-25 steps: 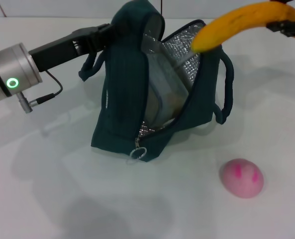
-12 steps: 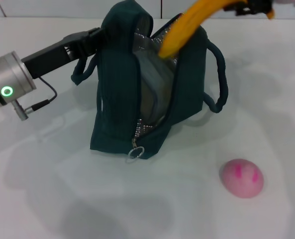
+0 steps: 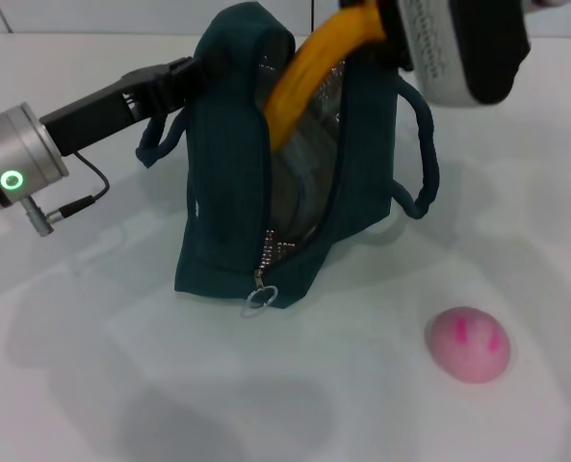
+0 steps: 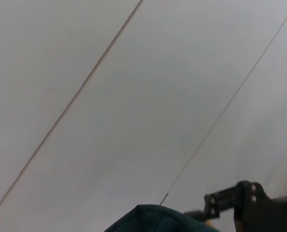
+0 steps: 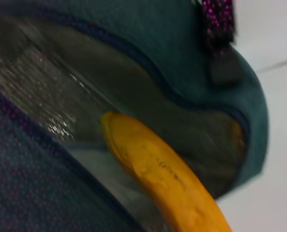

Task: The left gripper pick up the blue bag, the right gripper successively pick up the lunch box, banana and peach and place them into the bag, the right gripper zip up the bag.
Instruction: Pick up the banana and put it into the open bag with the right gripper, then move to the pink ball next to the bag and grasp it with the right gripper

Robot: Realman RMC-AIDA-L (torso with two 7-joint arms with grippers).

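The banana (image 3: 309,72) runs on a slant at the top centre of the head view, its lower tip pointing down and to the left into the open mouth of the blue bag (image 3: 229,207), its upper end at the right gripper (image 3: 386,29), which holds it. Half a second ago the tip was only at the rim; now it is deeper inside against the foil lining (image 5: 34,92). The left gripper (image 3: 184,77), upper left, grips the bag's edge. The peach (image 3: 469,344) lies lower right on the table (image 3: 92,385).

teal-blue bag (image 3: 229,164), yellow banana (image 3: 309,72), pink peach (image 3: 469,344)
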